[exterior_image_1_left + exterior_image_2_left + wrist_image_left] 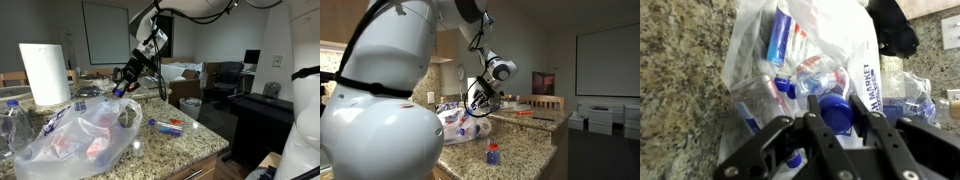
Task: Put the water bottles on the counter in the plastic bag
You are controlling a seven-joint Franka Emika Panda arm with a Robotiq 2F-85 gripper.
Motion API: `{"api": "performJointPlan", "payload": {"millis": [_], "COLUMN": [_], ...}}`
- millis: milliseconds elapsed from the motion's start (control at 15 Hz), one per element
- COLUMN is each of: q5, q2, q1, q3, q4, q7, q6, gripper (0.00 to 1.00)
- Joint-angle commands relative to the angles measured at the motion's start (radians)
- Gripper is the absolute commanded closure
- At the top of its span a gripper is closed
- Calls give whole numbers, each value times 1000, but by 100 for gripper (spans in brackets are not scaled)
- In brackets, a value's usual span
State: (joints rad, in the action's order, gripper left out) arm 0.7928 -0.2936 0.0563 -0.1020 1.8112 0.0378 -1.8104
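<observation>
My jaws grip a water bottle at its blue cap, above the plastic bag, which holds more bottles. A spare bottle lies on the tabletop, right of the bag.

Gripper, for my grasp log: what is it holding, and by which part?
A water bottle, pinched at its blue-capped end by the gripper, over the plastic bag.

Paper-towel roll upright; trash bin on floor; office chair beyond.
</observation>
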Motion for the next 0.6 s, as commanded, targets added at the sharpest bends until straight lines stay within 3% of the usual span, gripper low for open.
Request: {"api": "performJointPlan", "payload": {"millis": [0, 533], "q5": [91, 209], "q2": [-88, -264], "q1": [-18, -9], "q3": [-1, 6], "q4": [-35, -117], "q7": [14, -69], "q6": [51, 112], "gripper": [91, 91]}}
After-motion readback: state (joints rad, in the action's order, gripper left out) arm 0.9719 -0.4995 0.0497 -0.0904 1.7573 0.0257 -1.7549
